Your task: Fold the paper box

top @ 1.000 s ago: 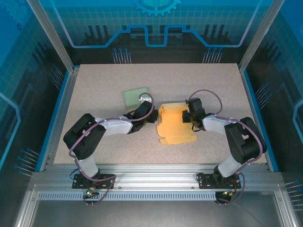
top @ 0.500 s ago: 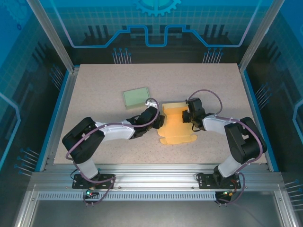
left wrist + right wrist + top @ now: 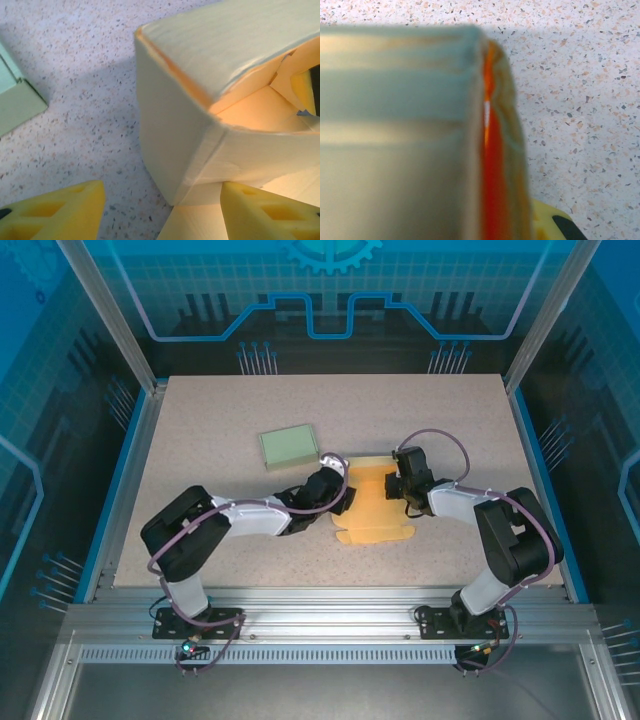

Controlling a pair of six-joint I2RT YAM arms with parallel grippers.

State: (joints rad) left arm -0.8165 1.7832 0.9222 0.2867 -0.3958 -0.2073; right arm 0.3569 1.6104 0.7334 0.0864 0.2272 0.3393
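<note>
In the middle of the table (image 3: pixel 450 410), the right gripper (image 3: pixel 398 488) is pinching the paper box (image 3: pixel 372 510) by its right wall. The left gripper (image 3: pixel 342 495) is straddling its left corner, fingers spread.

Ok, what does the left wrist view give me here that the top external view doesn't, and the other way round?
Left wrist: a raised corner of the paper box close up, part of its inside, and the left gripper open, its yellow fingers astride that corner. Top external: the right gripper closed at the box's right wall, and the flat flap lying toward the near edge. Shared: the paper box, the green box to its left, the speckled table.
</note>
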